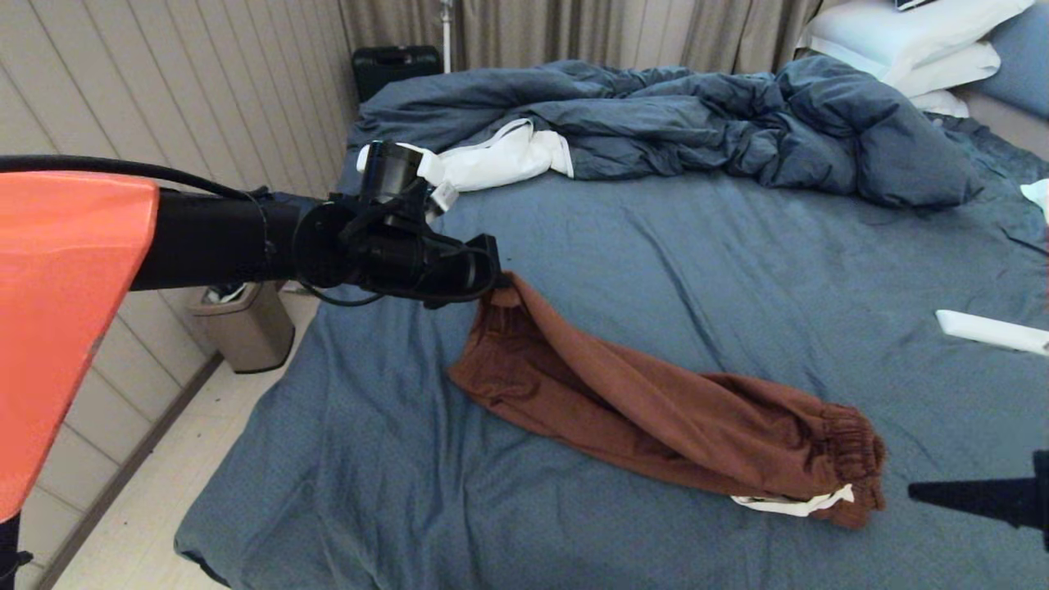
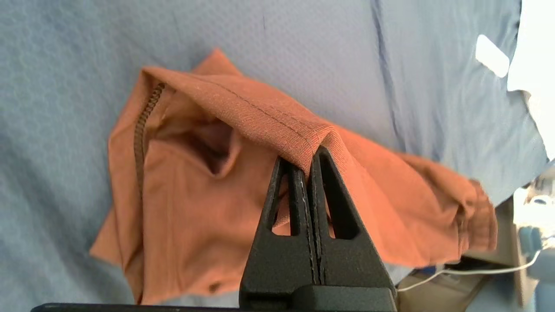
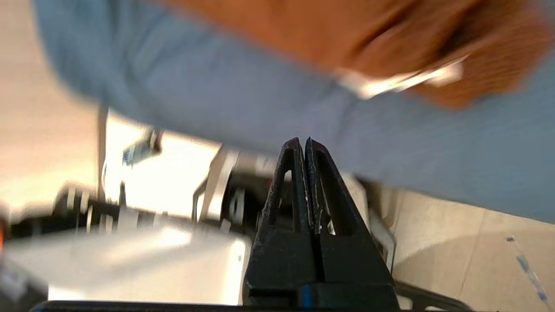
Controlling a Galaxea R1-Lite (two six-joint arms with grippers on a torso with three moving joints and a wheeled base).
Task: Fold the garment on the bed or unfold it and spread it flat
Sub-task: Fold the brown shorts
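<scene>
The rust-brown shorts (image 1: 656,410) lie stretched across the slate-blue bed sheet (image 1: 737,262), waistband and white drawstring (image 1: 791,501) at the near right end. My left gripper (image 1: 500,283) is shut on a hem corner of the shorts (image 2: 243,173) and holds it raised above the sheet, so the cloth drapes down from the fingers (image 2: 323,173). My right gripper (image 1: 918,492) hovers at the near right edge, just right of the waistband, shut and empty. In the right wrist view the shorts (image 3: 347,34) and drawstring lie beyond that gripper (image 3: 302,143).
A rumpled dark-blue duvet (image 1: 697,123) with white lining (image 1: 500,160) covers the far half of the bed. White pillows (image 1: 910,41) sit at the far right. A flat white object (image 1: 992,330) lies on the sheet at the right. A bin (image 1: 242,324) stands on the floor at the left.
</scene>
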